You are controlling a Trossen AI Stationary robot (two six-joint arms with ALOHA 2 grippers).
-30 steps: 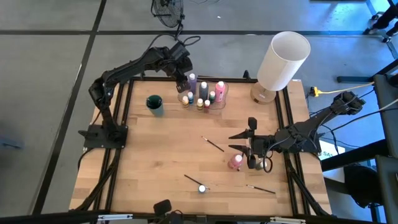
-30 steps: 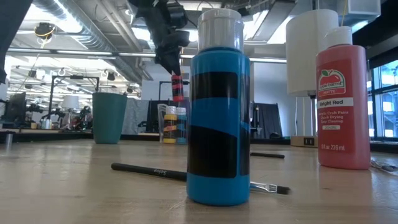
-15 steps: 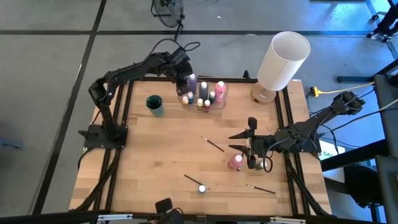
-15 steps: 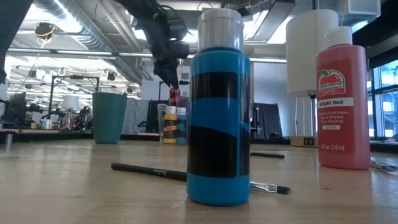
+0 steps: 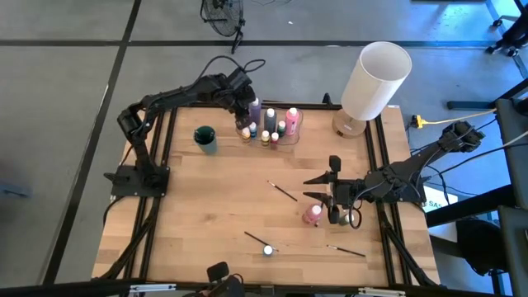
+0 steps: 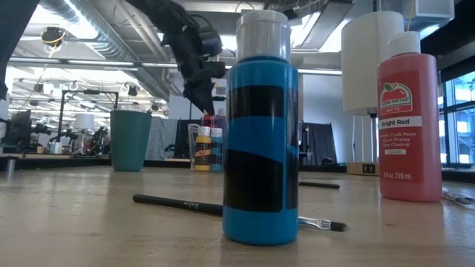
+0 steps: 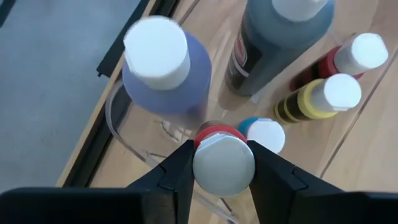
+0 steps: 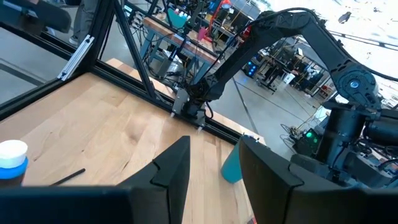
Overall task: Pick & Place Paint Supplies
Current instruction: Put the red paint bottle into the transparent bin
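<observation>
Now left gripper point(image 7: 224, 163) clamps red bottle point(image 7: 222, 163) cap, seemingly inside clear container point(image 7: 134, 134).

Pale wood-grain table point(image 5: 247, 206), matt; glossy plastic blue bottle point(image 6: 261, 141); clear plastic container point(image 7: 134, 134); smooth white caps

robotics lab for sure, big open industrial floor, exposed ceiling ducts point(image 6: 96, 30), rows of benches with other robot arms point(image 8: 323, 56), grey concrete floor point(image 5: 66, 74), wooden worktable point(image 5: 223, 206)
</observation>
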